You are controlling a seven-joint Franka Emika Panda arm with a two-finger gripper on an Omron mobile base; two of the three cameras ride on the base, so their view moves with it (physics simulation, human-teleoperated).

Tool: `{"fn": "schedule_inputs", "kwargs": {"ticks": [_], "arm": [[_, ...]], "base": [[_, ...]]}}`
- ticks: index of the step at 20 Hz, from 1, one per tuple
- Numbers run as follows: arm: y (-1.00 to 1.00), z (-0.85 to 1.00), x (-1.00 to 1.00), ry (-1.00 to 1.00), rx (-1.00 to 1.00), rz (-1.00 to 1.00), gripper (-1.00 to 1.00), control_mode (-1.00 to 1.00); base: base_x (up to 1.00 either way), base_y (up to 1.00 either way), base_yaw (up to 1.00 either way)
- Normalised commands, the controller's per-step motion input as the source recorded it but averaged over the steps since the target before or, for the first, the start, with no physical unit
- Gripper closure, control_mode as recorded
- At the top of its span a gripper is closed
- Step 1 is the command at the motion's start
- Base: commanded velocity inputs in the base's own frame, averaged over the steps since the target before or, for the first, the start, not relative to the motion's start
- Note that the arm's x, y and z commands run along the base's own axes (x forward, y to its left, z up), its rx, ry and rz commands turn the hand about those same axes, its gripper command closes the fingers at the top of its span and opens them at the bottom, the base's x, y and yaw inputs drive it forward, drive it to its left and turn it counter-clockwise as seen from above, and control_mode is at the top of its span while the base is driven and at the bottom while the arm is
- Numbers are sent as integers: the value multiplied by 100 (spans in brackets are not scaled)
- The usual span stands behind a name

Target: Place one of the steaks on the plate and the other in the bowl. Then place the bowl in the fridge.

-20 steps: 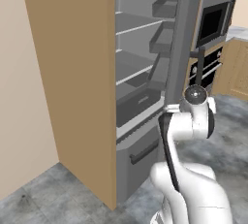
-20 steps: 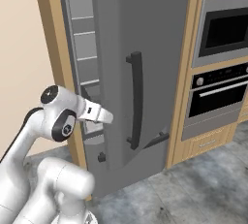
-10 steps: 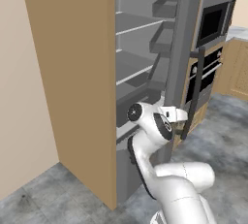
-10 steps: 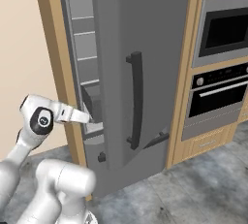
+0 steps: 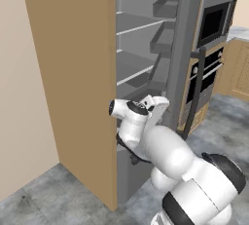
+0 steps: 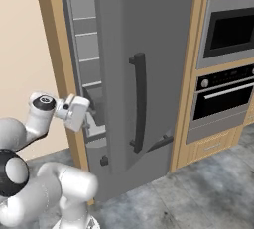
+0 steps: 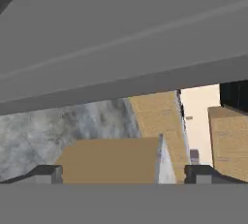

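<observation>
**A:** Why is the arm folded so low beside the fridge [image 5: 146,34]?

**B:** The fridge door [image 6: 149,74] is swung out only partway, so the opening is a narrow slot. In the right base view the hand [image 6: 88,119] sits right at that gap, level with the lower shelves, with the wrist turned toward the inside. Tucking the elbow down looks like the only way to fit between the door and the tan side panel [image 5: 73,73].

**A:** Is it carrying anything?

**B:** No. In the hand view the two dark fingertips [image 7: 46,173] stand spread as wide as they go, with only floor and wood panelling between them. Nothing is gripped.

**A:** And the bowl? The steaks?

**B:** I can't make out either steak. There is a dark shape low on a shelf in the left base view, but the arm covers most of it, so I wouldn't call it the bowl. The grey shelves [image 5: 141,24] above look bare.

**A:** So where does the task stand?

**B:** My guess: an empty, spread hand at the fridge mouth suits the very end of the placing step, though that can't be confirmed from here.

**A:** Any risk?

**B:** The wrist could clip the door edge in that tight gap.
</observation>
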Motion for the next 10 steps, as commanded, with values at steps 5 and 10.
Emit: {"fn": "schedule_inputs", "kwargs": {"ticks": [5, 10], "arm": [[-1, 7, 3, 61, -16, 15, -100, -100], [-23, 14, 3, 46, 1, 17, -100, -100]], "base": [[0, 0, 0], [0, 0, 0]]}}
